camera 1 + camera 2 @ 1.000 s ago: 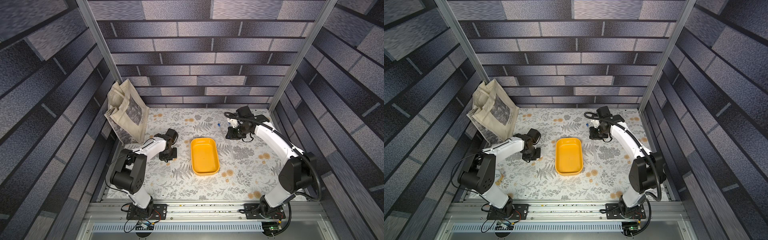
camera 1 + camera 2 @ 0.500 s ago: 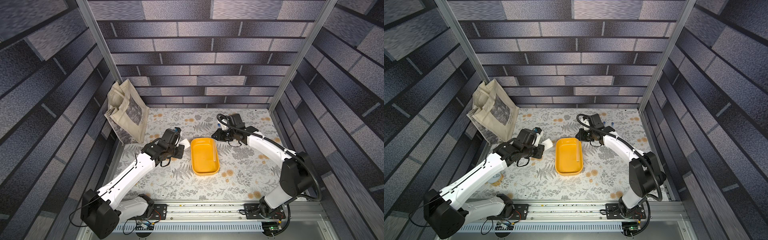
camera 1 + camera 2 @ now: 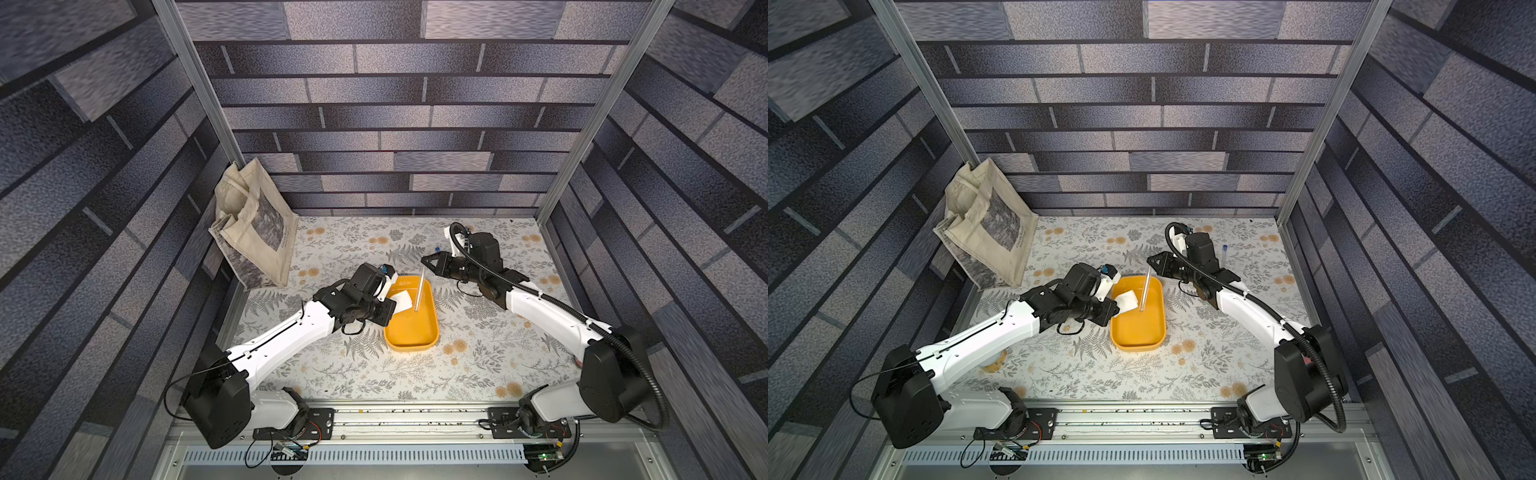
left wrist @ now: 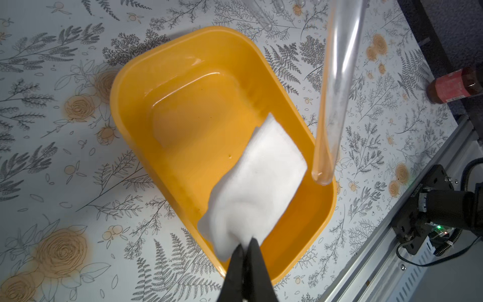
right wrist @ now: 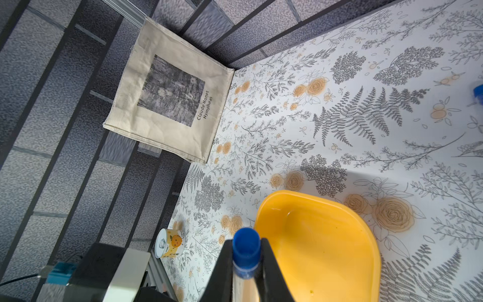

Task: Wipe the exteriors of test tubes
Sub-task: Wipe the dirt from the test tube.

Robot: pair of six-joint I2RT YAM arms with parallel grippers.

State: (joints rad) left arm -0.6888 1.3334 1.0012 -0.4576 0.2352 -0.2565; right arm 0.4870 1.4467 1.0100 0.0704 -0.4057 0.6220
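A clear test tube (image 3: 419,289) (image 3: 1145,291) hangs cap-up over the yellow tray (image 3: 411,344) (image 3: 1138,347). My right gripper (image 3: 424,261) (image 5: 246,243) is shut on it at its blue cap (image 5: 246,244). My left gripper (image 3: 392,305) (image 4: 245,245) is shut on a folded white cloth (image 3: 402,300) (image 4: 258,183), held over the tray's left side. In the left wrist view the cloth lies just beside the tube's round lower end (image 4: 322,175), with a narrow gap between them. More test tubes lie on the table at the back right (image 3: 1224,253) (image 4: 261,18).
A cream tote bag (image 3: 257,232) (image 5: 170,91) leans in the back left corner. A small can (image 5: 171,241) stands by the left edge of the table. A red-brown bottle (image 4: 454,86) lies at the right edge. A blue tube cap (image 5: 478,94) shows behind the tray.
Both arms have swung in over the tray. The left has brought the cloth from the table left of the tray, and the right has carried the tube from the back right.
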